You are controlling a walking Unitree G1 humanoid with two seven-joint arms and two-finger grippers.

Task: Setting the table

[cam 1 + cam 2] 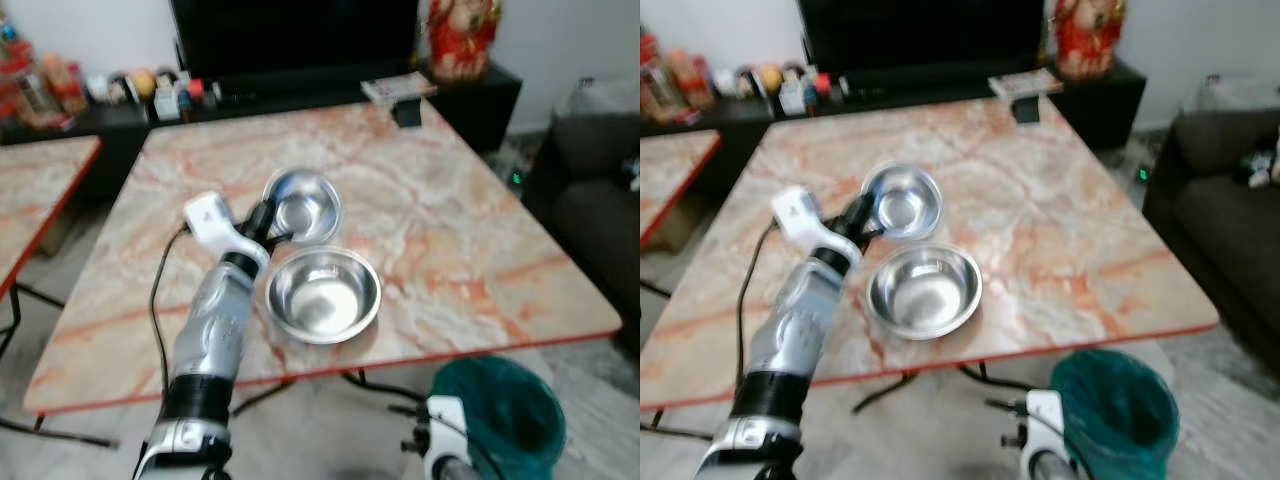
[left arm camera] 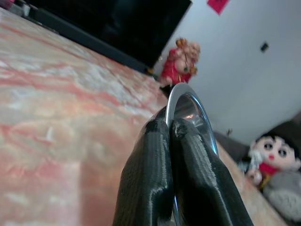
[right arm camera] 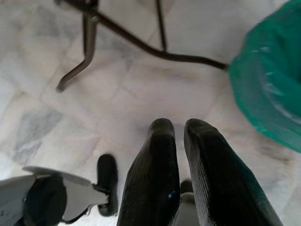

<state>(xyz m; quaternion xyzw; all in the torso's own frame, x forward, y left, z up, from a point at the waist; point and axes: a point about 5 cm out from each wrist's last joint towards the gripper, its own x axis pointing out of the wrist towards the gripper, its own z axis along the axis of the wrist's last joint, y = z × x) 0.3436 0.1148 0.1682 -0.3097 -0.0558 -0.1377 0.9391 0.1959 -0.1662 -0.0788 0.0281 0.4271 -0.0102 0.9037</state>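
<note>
Marble table (image 1: 450,240) fills mid-frame. Your left gripper (image 1: 268,228) is pinched tight on the rim of the small bowl (image 1: 305,203), centre frame, just above the large bowl (image 1: 322,295). Placement step, I judge: next, lower and release. Right gripper (image 3: 181,141) hangs nearly closed, empty.

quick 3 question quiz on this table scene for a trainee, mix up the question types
1. True or false: the left tool is shut on the rim of the smaller steel bowl.
2. Multiple choice: the larger steel bowl sits (A) near the table's front edge, (B) on the floor, (C) inside the green bin.
3. Fill in: the right tool hangs low over the ___, beside the green bin.

Key: 1 true; 2 A; 3 floor.
</note>
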